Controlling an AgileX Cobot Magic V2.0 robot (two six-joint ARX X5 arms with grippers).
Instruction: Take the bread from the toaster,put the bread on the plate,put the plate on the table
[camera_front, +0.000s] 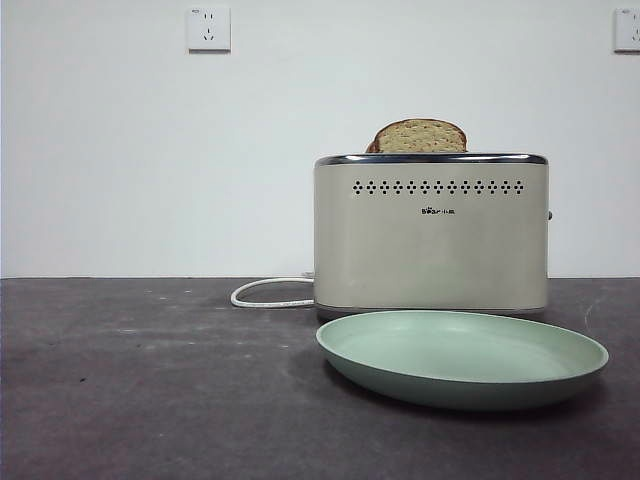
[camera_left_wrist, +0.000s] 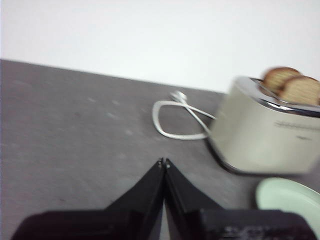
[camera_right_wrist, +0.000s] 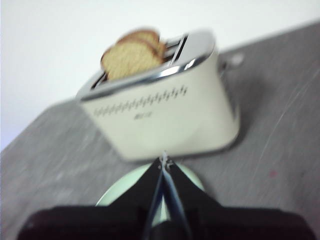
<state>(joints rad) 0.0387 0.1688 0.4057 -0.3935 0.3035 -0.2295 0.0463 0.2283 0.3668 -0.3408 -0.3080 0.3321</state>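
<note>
The cream toaster (camera_front: 430, 232) stands on the dark grey table (camera_front: 150, 390) with the bread (camera_front: 420, 136) sticking up from its slot. The wrist views show two slices side by side: the nearer bread (camera_right_wrist: 131, 61) and a second slice (camera_right_wrist: 145, 37) behind it; they also show in the left wrist view (camera_left_wrist: 300, 91). The mint-green plate (camera_front: 462, 357) lies on the table in front of the toaster. My left gripper (camera_left_wrist: 164, 162) is shut and empty, off to the toaster's side. My right gripper (camera_right_wrist: 165, 161) is shut and empty, above the plate (camera_right_wrist: 120, 192), facing the toaster (camera_right_wrist: 165, 112).
A white cord (camera_front: 270, 292) loops on the table beside the toaster, also seen in the left wrist view (camera_left_wrist: 175, 120). A white wall with two sockets (camera_front: 208, 28) stands behind. Neither arm shows in the front view.
</note>
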